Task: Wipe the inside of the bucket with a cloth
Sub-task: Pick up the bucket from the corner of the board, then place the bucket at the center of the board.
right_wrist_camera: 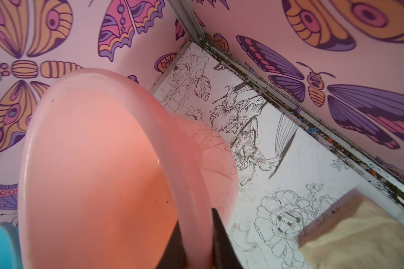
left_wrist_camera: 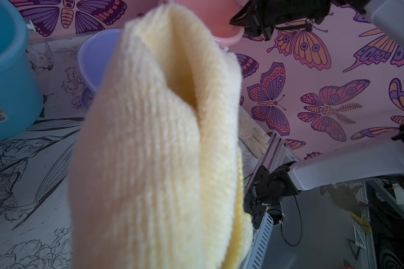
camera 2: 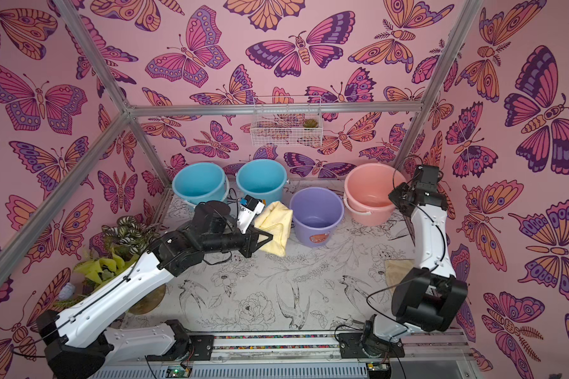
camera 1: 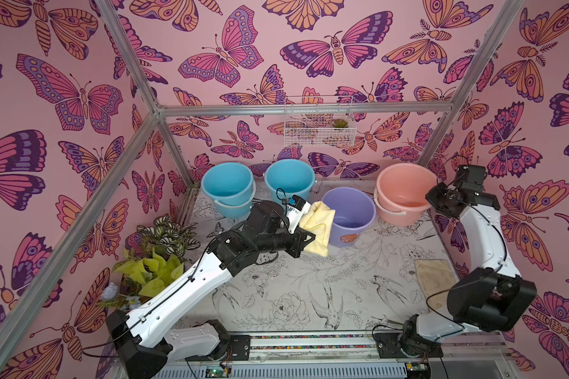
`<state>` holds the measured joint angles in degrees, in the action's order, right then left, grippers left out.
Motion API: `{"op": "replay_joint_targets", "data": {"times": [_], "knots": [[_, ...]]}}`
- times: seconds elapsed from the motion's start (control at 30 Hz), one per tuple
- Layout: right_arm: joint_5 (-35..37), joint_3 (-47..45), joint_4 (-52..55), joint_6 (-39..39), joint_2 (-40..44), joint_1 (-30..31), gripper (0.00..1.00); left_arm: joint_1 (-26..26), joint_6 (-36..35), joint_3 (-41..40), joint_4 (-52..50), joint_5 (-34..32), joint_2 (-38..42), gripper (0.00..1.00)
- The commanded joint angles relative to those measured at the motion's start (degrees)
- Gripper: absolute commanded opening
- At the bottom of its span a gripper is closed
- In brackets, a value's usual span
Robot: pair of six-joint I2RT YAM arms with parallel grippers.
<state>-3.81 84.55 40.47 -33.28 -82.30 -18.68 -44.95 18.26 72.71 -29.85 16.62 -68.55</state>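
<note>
The lavender bucket (camera 1: pixel 349 213) (camera 2: pixel 316 215) stands upright on the table with an orange sticker on its near side. Just left of it hangs the pale-yellow cloth (camera 1: pixel 319 226) (camera 2: pixel 275 226), with my left gripper (camera 1: pixel 309 235) (camera 2: pixel 265 238) shut on it. The folded cloth (left_wrist_camera: pixel 154 151) fills the left wrist view and hides the fingers, and the bucket's rim (left_wrist_camera: pixel 91 58) shows behind it. My right gripper (camera 1: pixel 432 197) (right_wrist_camera: pixel 196 233) is shut on the right rim of the salmon-pink bucket (camera 1: pixel 404 193) (right_wrist_camera: pixel 91 163), one finger inside and one outside.
Two sky-blue buckets (camera 1: pixel 227 187) (camera 1: pixel 289 178) stand along the back wall, left of the lavender one. A pair of tan gloves (camera 1: pixel 436 279) lies by the right wall. Potted plants (camera 1: pixel 158 256) fill the left corner, and a wire basket (camera 1: pixel 319 124) hangs on the back wall.
</note>
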Motion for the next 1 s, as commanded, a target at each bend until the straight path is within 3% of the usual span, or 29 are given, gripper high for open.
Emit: {"op": "replay_joint_targets", "data": {"times": [0.0, 0.2, 0.47, 0.6, 0.8, 0.97], "knots": [[0.9, -0.8, 4.1, 3.1, 6.3, 0.0, 0.0, 0.5, 0.5, -0.8, -0.8, -2.1, -0.2, 0.0], [-1.0, 1.0, 11.2, 4.7, 15.7, 0.1, 0.0, 1.1, 0.5, -0.6, -1.5, -4.8, -0.4, 0.0], [-21.3, 4.8, 17.3, -1.1, 20.6, 2.3, 0.0, 7.0, 2.6, -2.1, -3.5, -8.3, 2.2, 0.0], [-22.5, 4.5, 18.0, -3.1, 20.8, 12.7, 0.0, 12.8, 4.4, -4.2, -4.1, -6.4, 4.6, 0.0], [-10.7, -0.9, 12.1, -7.4, 19.6, 34.7, 0.0, 21.3, 5.7, -4.9, -8.0, -7.6, 8.8, 0.0], [-3.3, -3.9, 6.4, -9.2, 14.3, 47.9, 0.0, 27.8, 6.5, -3.9, -13.7, -11.6, 12.1, 0.0]]}}
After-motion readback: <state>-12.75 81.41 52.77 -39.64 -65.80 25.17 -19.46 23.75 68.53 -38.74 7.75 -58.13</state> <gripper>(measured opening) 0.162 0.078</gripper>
